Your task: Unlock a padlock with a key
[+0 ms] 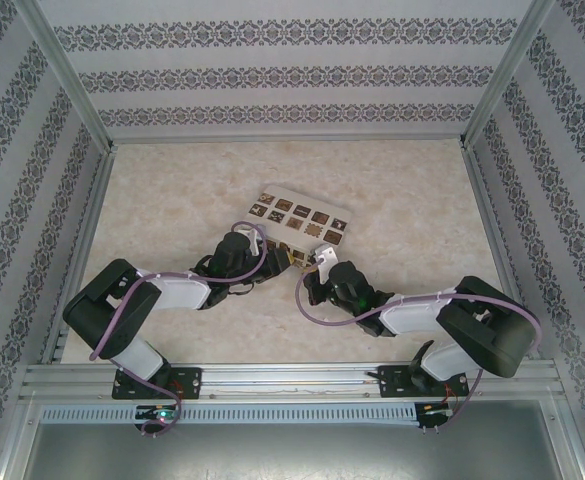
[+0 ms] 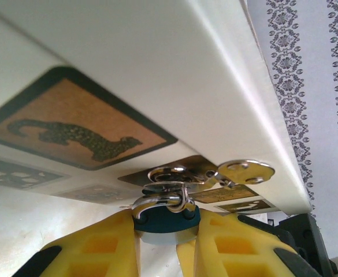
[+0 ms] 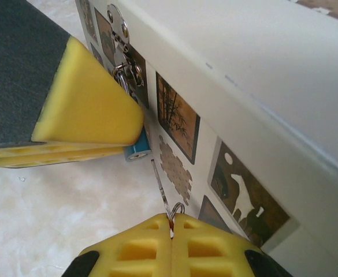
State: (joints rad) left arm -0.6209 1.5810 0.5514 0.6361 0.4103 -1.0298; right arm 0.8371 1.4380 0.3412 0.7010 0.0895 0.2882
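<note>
The teal-bodied padlock (image 2: 166, 222) hangs by its silvery shackle (image 2: 170, 199) from the metal hasp (image 2: 238, 171) on the cream box (image 2: 157, 69). My left gripper (image 2: 166, 245) is shut on the padlock body, one yellow finger (image 2: 99, 248) on each side. In the right wrist view the padlock (image 3: 137, 148) pokes out under the left gripper's yellow finger (image 3: 82, 109). My right gripper (image 3: 171, 231) is shut on the thin silvery key (image 3: 160, 184). Its blade points up at the padlock's bottom face, with the tip a short gap below it.
The cream box (image 1: 297, 222) with brown picture tiles lies mid-table, and both grippers meet at its near edge (image 1: 297, 265). Patterned walls and metal rails (image 1: 82, 250) enclose the pale table. The box's side (image 3: 244, 86) rises close to the right of the key.
</note>
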